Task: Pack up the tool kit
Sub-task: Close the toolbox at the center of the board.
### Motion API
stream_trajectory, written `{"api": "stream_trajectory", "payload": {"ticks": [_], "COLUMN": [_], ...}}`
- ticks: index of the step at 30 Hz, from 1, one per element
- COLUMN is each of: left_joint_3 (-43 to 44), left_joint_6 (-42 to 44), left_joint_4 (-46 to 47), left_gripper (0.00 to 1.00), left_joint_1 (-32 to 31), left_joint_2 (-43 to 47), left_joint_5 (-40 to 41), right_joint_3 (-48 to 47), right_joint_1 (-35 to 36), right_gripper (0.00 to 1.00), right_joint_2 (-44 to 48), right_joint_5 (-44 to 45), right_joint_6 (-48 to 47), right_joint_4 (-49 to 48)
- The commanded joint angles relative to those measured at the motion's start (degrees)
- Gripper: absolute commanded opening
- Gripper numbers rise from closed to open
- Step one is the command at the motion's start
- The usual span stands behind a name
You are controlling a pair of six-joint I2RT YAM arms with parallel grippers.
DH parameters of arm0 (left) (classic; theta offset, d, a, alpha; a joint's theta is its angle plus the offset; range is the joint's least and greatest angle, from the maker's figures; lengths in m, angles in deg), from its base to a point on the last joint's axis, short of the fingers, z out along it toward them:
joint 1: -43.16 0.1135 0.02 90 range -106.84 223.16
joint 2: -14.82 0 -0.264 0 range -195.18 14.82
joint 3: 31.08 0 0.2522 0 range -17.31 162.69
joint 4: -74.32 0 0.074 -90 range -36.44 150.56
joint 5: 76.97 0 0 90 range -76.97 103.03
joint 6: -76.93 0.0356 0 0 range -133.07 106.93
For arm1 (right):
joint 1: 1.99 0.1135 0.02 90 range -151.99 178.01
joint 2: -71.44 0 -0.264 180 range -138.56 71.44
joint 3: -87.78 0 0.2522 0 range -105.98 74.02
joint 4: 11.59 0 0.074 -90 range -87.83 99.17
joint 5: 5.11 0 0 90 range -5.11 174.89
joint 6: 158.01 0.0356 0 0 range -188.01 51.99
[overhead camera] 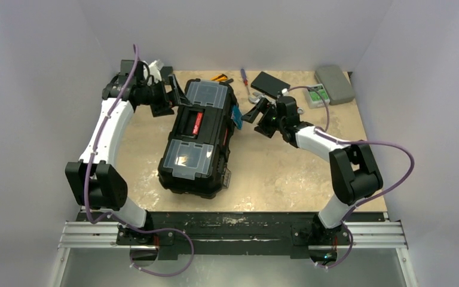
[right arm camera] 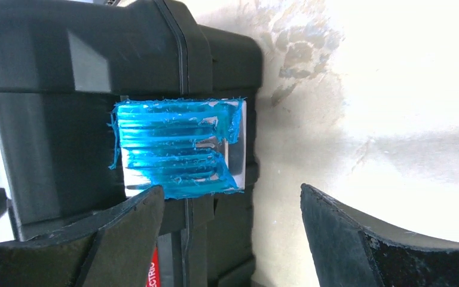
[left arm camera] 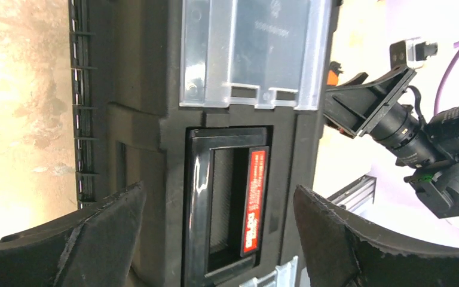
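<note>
On the beige table (overhead camera: 287,173), between white walls, I see the tool kit (overhead camera: 200,137) lying closed in the middle. My left gripper (overhead camera: 174,98) is released beside its far end. My right gripper (overhead camera: 252,111), also released, faces the blue-smeared latch (right arm camera: 179,149).

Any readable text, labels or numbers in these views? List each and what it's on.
"ECTRO": partial word, white on the red sticker on the toolbox, cut off by the frame edge.
Handle label: white print on red, too blurred to read.
Clear lid: embossed number, too faint to read.
</note>
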Motion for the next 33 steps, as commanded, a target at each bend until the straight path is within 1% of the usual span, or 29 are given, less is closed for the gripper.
{"api": "stream_trajectory", "payload": {"ticks": [1,3,4,5,6,7,8,11,14,15,16,17,18,19,24,28,31,33], "left_joint_3": [5.57,6.38,7.06,7.77,8.53,9.24,9.81,10.61,10.05,9.61,9.39,9.11,9.06,9.09,7.51,5.58,5.49,6.60], "left_joint_6": [-1.28,-1.35,-1.37,-1.31,-1.10,-0.85,-0.58,-0.09,0.11,0.40,0.67,0.91,1.25,1.40,1.49,0.60,1.40,1.86], "left_joint_4": [-2.58,-2.56,-2.50,-2.74,-3.14,-3.58,-3.79,-4.20,-3.74,-3.36,-3.11,-3.00,-2.98,-3.13,-1.90,-0.62,-0.79,-2.00], "left_gripper": [0.90,0.89,0.89,0.88,0.86,0.85,0.84,0.81,0.72,0.65,0.54,0.38,0.16,0.01,0.00,0.00,0.00,0.00], "left_joint_1": [2.88,4.45,5.65,6.29,6.69,6.99,7.16,7.32,7.34,7.38,7.34,7.34,7.39,7.39,6.84,6.41,3.99,0.94], "left_joint_2": [3.81,3.89,3.76,3.36,2.52,1.77,0.78,-2.44,-5.79,-6.84,-7.76,-8.79,-9.88,-10.85,-14.99,-18.62,-20.59,-22.42], "left_joint_5": [-1.85,-0.01,1.11,2.76,4.66,6.80,8.94,13.77,13.94,13.95,13.92,13.91,13.76,13.64,11.62,4.28,3.96,4.00], "right_joint_3": [-4.76,-7.36,-9.51,-11.50,-13.53,-15.63,-17.74,-24.37,-29.06,-30.60,-32.36,-34.08,-35.43,-37.04,-41.13,-43.01,-43.18,-44.56], "right_joint_1": [-0.96,-0.95,-0.88,-0.72,-0.55,-0.36,-0.07,1.72,5.12,6.08,7.00,7.46,7.77,8.08,9.31,9.41,9.74,10.06], "right_gripper": [0.80,0.72,0.67,0.54,0.37,0.17,0.01,0.00,0.00,0.00,0.00,0.00,0.00,0.00,0.00,0.00,0.00,0.00], "right_joint_2": [5.26,5.47,5.06,4.17,3.11,1.87,-0.17,-4.47,-7.56,-8.79,-10.18,-11.56,-12.83,-13.93,-18.22,-20.79,-21.97,-23.24], "right_joint_5": [6.93,11.86,14.59,16.86,18.45,19.82,21.39,27.40,34.24,36.42,37.94,38.46,38.38,37.91,35.84,28.57,25.35,24.14], "right_joint_6": [-6.88,-9.96,-12.34,-13.96,-15.07,-15.94,-16.52,-16.96,-16.65,-15.90,-15.28,-14.95,-14.64,-14.51,-14.93,-16.05,-16.07,-15.92], "right_joint_4": [8.50,14.26,17.94,21.32,24.19,27.69,30.67,39.36,44.84,46.68,48.66,50.03,51.08,51.71,51.18,47.89,44.87,44.27]}}
